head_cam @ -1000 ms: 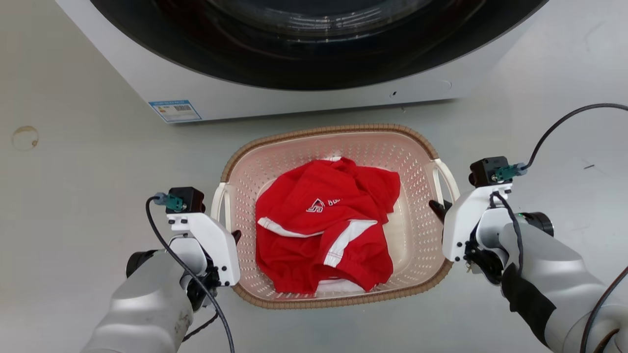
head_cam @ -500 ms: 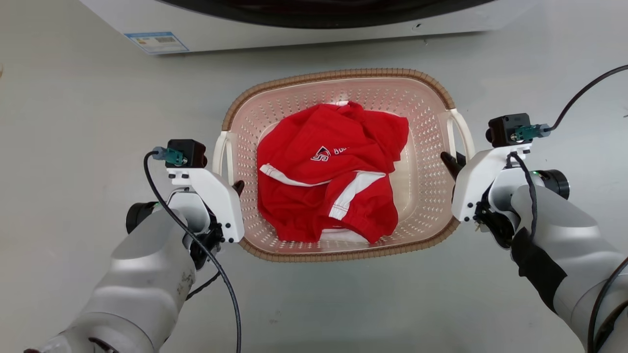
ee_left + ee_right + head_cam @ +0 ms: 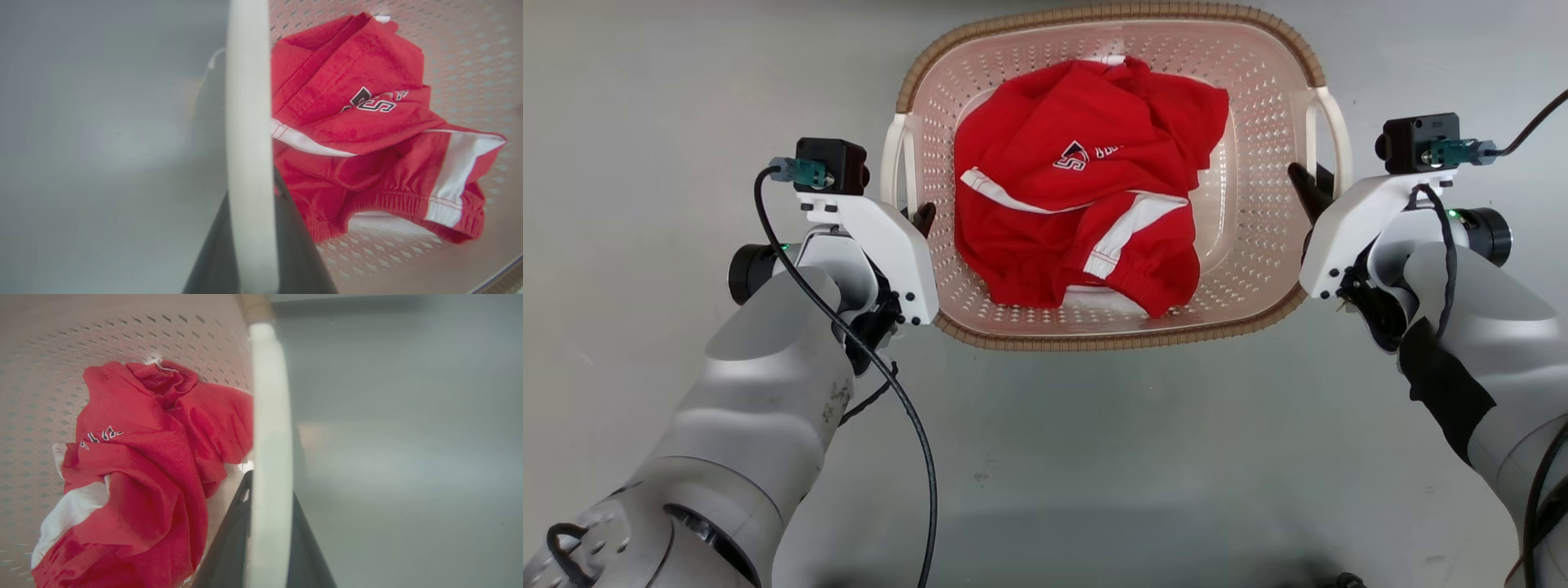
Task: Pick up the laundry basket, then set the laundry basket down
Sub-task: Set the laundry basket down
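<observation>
Open grey floor (image 3: 1094, 457) all round the laundry basket (image 3: 1258, 245). Inside, a red garment (image 3: 1078, 204) crowds the middle.

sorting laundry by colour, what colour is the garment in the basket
The garment is red with white bands; head view shows it best.

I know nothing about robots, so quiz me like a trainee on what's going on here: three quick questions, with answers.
1. True or false: the laundry basket is empty.
2. Fill in: the garment lying in it is mostly ___.
3. The left gripper and right gripper each clamp: A the brown rim, B a white side handle, C the garment?
Key: 1 false; 2 red; 3 B.
</observation>
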Robot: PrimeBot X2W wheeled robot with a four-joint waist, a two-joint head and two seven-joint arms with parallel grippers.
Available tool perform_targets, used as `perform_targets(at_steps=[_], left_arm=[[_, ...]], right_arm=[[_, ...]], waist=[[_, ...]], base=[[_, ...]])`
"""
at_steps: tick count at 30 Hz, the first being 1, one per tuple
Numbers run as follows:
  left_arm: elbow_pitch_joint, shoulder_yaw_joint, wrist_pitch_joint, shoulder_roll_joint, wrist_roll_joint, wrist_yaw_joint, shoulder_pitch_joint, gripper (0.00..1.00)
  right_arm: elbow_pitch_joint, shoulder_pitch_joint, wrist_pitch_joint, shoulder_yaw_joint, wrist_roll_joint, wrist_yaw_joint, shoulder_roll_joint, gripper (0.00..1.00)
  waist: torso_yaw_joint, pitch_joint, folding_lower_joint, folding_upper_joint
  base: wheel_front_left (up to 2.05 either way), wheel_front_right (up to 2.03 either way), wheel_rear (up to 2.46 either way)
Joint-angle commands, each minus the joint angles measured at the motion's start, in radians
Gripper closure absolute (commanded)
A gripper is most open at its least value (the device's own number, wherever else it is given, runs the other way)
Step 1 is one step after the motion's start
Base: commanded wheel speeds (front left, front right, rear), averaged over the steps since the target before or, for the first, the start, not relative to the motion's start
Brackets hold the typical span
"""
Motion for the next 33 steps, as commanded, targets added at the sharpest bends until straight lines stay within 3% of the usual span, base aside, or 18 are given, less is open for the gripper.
perform_targets(at_steps=[1,11,26,27,28,29,33], left_arm=[[0.038,0.017,-0.011,0.095,0.014,0.015,-0.013,1.00],[0.038,0.009,-0.033,0.084,0.021,0.014,-0.052,1.00],[0.038,0.006,-0.057,0.076,0.016,0.013,-0.057,1.00],[0.038,0.007,-0.063,0.076,0.015,0.013,-0.059,0.98],[0.038,0.007,-0.075,0.075,0.016,0.013,-0.060,0.57],[0.038,0.007,-0.087,0.074,0.016,0.013,-0.062,0.00],[0.038,0.009,-0.098,0.071,0.013,0.013,-0.060,0.00]], right_arm=[[0.052,0.014,-0.028,-0.010,-0.010,-0.014,-0.100,1.00],[0.055,-0.019,-0.067,-0.013,-0.010,-0.014,-0.111,1.00],[0.043,-0.023,-0.079,-0.013,-0.006,-0.014,-0.114,0.98],[0.038,-0.022,-0.081,-0.013,-0.004,-0.014,-0.115,0.36],[0.031,-0.022,-0.083,-0.013,-0.003,-0.014,-0.117,0.00],[0.017,-0.020,-0.084,-0.013,-0.002,-0.014,-0.118,0.00],[-0.022,-0.015,-0.080,-0.012,-0.001,-0.014,-0.127,0.00]], waist=[[0.012,0.039,0.0000,0.0000],[0.026,0.105,0.0000,0.0000],[0.026,0.115,0.0000,0.0000],[0.027,0.116,0.0000,0.0000],[0.028,0.117,0.0000,0.0000],[0.028,0.118,0.0000,0.0000],[0.029,0.121,0.0000,0.0000]], base=[[0.00,0.00,0.00],[0.00,0.00,0.00],[0.00,0.00,0.00],[0.00,0.00,0.00],[0.00,0.00,0.00],[0.00,0.00,0.00],[0.00,0.00,0.00]])
